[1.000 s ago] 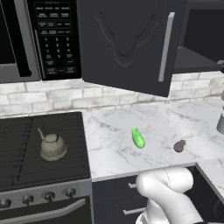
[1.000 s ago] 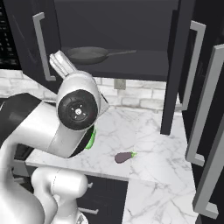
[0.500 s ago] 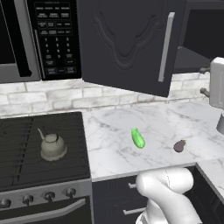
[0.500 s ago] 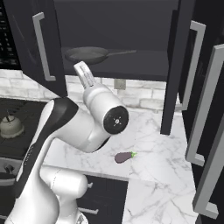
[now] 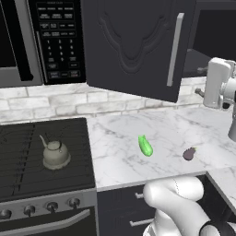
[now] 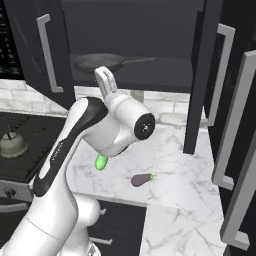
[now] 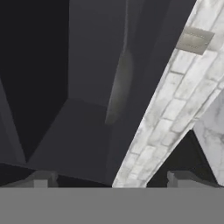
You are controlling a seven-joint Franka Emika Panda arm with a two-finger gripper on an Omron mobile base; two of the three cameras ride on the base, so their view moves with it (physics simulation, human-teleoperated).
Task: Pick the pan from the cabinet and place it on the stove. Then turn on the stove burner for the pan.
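Observation:
The dark-grey pan (image 6: pixel 100 62) lies on the shelf of the open black cabinet (image 6: pixel 165 75), its long handle pointing right. My gripper (image 6: pixel 103 71) is open and empty. It points up at the shelf's front edge, just below the pan and apart from it. From the left it shows as a white hand (image 5: pixel 203 82) by the cabinet opening, right of the open door (image 5: pixel 133 46). In the rolled hand view the pan (image 7: pixel 119 85) appears edge-on inside the dark cabinet, far ahead of my fingertips (image 7: pixel 41 179). The stove (image 5: pixel 27 156) is at the left.
A pale-grey kettle (image 5: pixel 54 154) sits on the stove's grate. A green cucumber (image 5: pixel 145 145) and a small eggplant (image 5: pixel 189 153) lie on the marble counter (image 5: pixel 120 138). A microwave (image 5: pixel 41 41) hangs above the stove. Tall doors (image 6: pixel 235 125) with silver handles stand at the right.
The arm has swung to the right and the hand has come up under the cabinet shelf near the pan. The jaws stayed open.

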